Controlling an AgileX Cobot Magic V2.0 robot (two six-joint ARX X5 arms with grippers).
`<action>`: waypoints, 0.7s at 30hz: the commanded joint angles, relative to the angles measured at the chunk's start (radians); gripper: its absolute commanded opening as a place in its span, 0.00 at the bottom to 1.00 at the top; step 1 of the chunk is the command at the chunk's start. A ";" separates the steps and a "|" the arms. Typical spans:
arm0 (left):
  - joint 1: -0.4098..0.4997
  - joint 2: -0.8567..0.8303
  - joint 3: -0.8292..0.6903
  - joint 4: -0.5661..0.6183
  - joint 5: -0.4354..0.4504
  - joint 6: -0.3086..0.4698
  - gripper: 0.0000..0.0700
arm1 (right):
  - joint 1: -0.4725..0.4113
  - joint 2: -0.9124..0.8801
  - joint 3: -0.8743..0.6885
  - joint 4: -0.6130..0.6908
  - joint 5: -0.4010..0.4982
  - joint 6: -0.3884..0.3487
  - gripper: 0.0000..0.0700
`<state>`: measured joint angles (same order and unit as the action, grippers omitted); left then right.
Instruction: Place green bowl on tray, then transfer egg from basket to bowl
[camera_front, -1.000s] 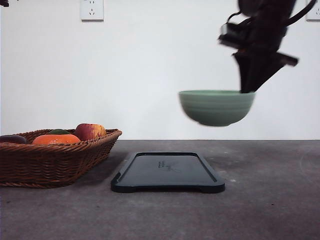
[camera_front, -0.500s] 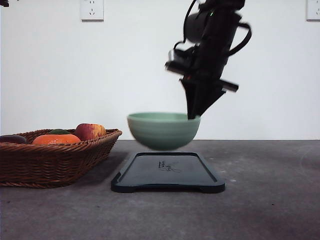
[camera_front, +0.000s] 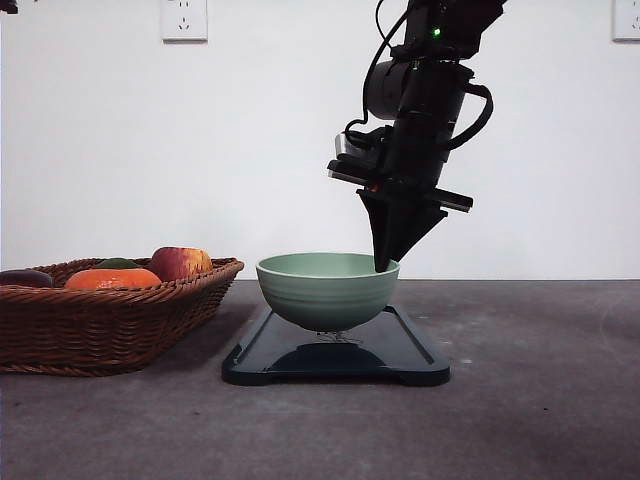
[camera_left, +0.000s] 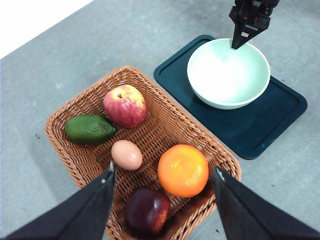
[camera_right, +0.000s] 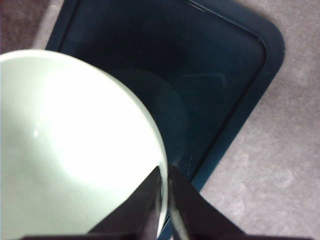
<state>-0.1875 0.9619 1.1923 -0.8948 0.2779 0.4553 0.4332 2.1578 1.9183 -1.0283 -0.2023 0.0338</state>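
Green bowl (camera_front: 326, 290): upright, held just above the tray (camera_front: 400, 358) on the grey table (camera_front: 540, 400). Right fingers (camera_front: 382, 262): pinching the bowl's rim, one inside, one outside. Basket (camera_left: 95, 170): beside the tray, holding egg (camera_left: 126, 154), red apple (camera_left: 125, 105), avocado (camera_left: 90, 129), orange (camera_left: 183, 170), dark red fruit (camera_left: 147, 210). Left fingers (camera_left: 161, 202): spread wide above the basket, touching nothing.

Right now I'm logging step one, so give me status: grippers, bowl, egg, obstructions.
Right gripper shut on green bowl rim, bowl just above tray. Left gripper open above basket. Egg in basket, top exposed among fruit.
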 joint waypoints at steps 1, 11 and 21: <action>-0.003 0.006 0.026 0.005 0.005 -0.004 0.56 | 0.008 0.025 0.029 0.007 0.001 0.007 0.01; -0.003 0.006 0.026 0.005 0.005 -0.004 0.56 | 0.004 0.027 0.029 0.002 0.019 0.007 0.01; -0.003 0.006 0.026 0.004 0.005 -0.004 0.56 | 0.006 0.038 0.029 -0.002 0.019 0.007 0.24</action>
<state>-0.1875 0.9619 1.1923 -0.8948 0.2779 0.4553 0.4316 2.1650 1.9183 -1.0348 -0.1829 0.0338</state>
